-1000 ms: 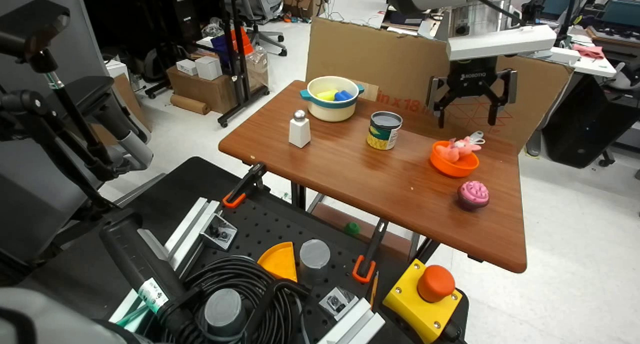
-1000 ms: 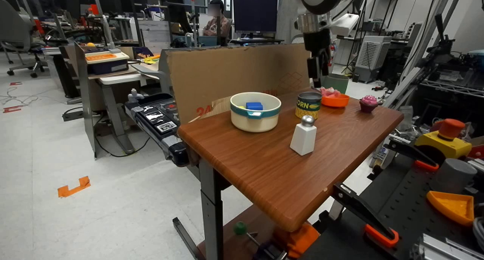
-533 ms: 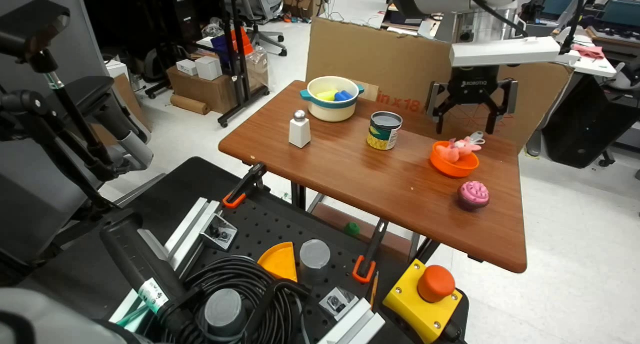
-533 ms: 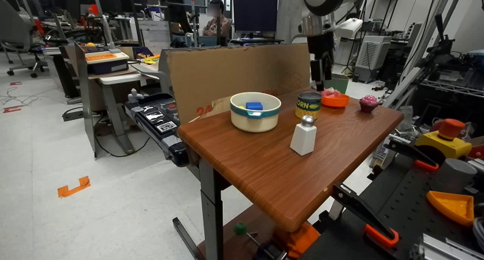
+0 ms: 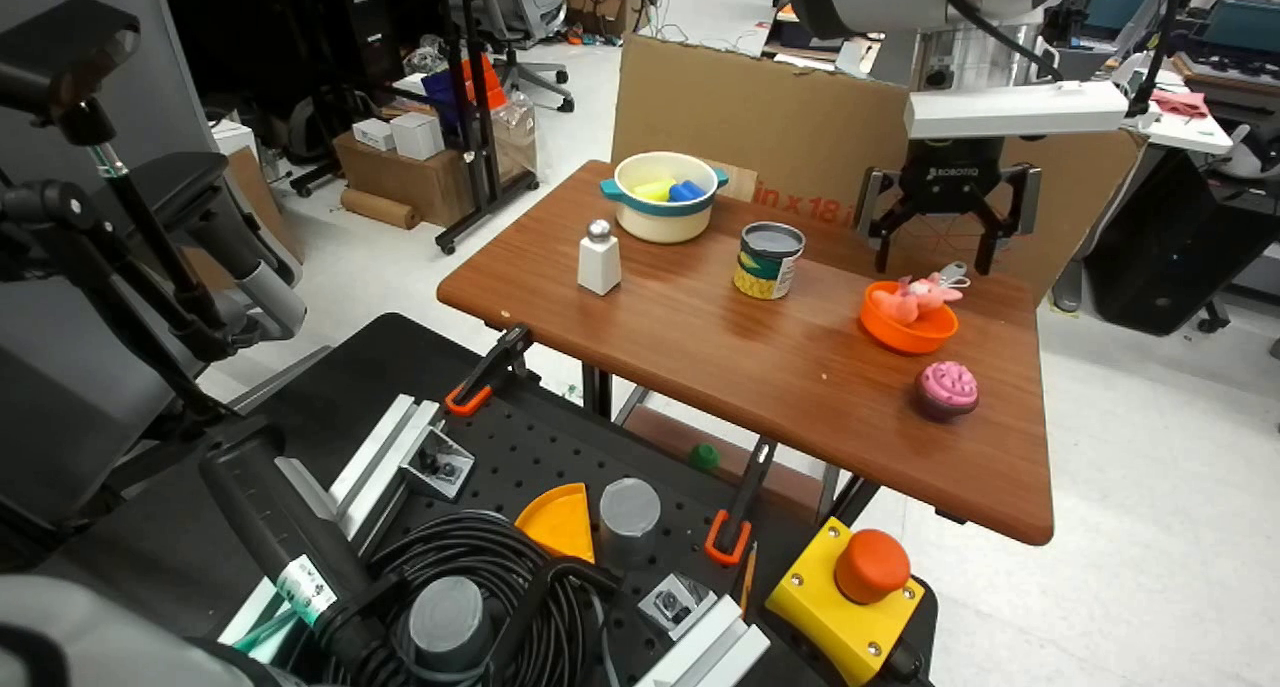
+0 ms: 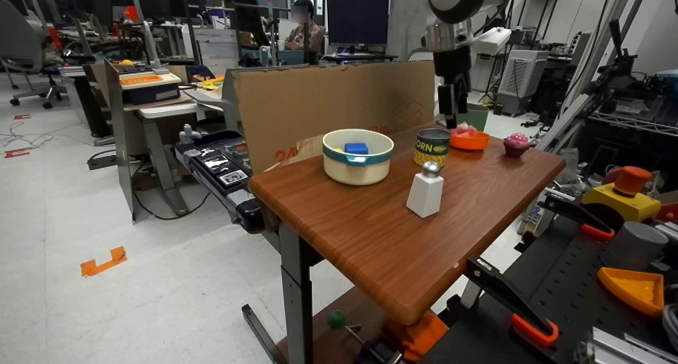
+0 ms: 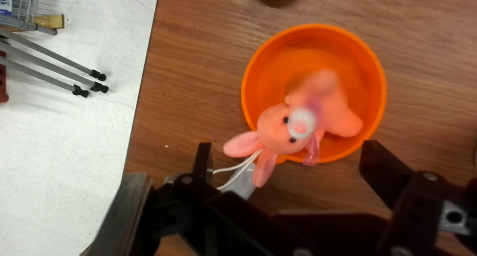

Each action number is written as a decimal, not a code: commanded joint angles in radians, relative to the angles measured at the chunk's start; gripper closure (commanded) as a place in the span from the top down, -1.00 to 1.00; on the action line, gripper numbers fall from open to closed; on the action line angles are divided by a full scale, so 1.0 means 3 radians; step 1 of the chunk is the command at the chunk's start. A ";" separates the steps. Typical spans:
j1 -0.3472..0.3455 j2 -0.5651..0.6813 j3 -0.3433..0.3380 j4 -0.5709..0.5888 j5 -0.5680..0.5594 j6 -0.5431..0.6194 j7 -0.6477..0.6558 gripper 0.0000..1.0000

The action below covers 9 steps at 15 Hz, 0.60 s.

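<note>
Widely spread jaws; toy rabbit point(image 7: 298, 118) nearby

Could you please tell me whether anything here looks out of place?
A pink plush rabbit lies in the round, orange, plastic-looking bowl, its ears jutting past the rim: perhaps an odd place for a toy.

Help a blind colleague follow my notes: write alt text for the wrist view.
A pink plush bunny lies face up in a round orange bowl on a brown wooden table, its ears poking out over the side. An open black gripper shows along the bottom edge, holding nothing; pale floor lies at left.
</note>
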 commanded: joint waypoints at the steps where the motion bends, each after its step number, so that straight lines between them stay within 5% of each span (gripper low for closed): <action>1: -0.0032 -0.0046 0.0034 -0.0042 0.0039 -0.0027 -0.0034 0.45; 9: -0.0027 -0.0033 0.0030 -0.0031 0.0023 -0.0039 -0.0046 -0.76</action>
